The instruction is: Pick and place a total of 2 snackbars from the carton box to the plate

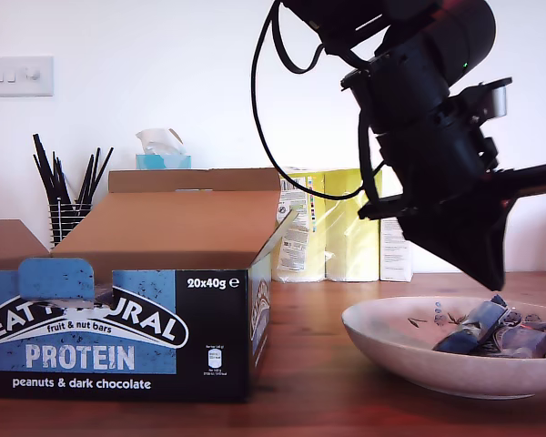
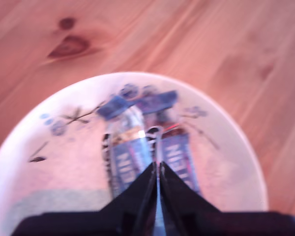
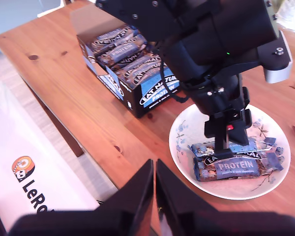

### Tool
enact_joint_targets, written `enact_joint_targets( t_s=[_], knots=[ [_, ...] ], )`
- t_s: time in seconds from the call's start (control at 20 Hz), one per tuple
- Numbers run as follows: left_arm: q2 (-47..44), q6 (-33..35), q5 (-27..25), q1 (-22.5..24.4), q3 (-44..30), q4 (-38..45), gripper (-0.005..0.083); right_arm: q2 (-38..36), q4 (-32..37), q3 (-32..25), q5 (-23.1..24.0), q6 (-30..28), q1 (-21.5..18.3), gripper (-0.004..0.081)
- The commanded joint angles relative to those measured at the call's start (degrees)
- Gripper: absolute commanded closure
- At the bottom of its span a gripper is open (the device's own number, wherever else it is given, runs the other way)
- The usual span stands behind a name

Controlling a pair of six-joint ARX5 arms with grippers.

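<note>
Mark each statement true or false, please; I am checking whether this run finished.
1. Two navy-wrapped snackbars lie in the cream flowered ceramic plate. True.
2. The brown cardboard carton box is empty. False: bars remain inside.
3. My first pincer hangs over the plate, shut on nothing. True.
4. My second pincer holds a bar. False: it is shut, away from the plate, with nothing between its tips.

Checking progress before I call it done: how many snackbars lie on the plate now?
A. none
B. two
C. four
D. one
B: two snackbars lie side by side on the plate, as the first wrist view also shows, with my first gripper shut above them.
</note>
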Motion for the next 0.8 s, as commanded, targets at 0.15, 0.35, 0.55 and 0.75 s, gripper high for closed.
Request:
enact_joint_targets(
  t_s=[0.15,0.35,0.55,0.75],
  knots=[
    [1.77,-0.22,3.04,-0.22,-0.20,-2.36,0.0795,-0.37,0.22,-0.98,0.24,-0.13,0.11,0.0783],
    [2.14,0.00,1.99,-0.07,-0.20,-1.99,0.0795,-0.37,0.20,-0.98,0.24,-0.11,0.11,0.0783],
    [2.89,0.09,2.43,-0.04,-0.20,-2.67,0.0795,-0.37,0.20,-0.98,0.24,-0.11,0.11,0.0783],
    [3.30,0.24,1.86,0.37,-0.20,-1.55,0.0795,-0.37,0.20,-0.98,0.24,-0.11,0.11,0.0783]
  ],
)
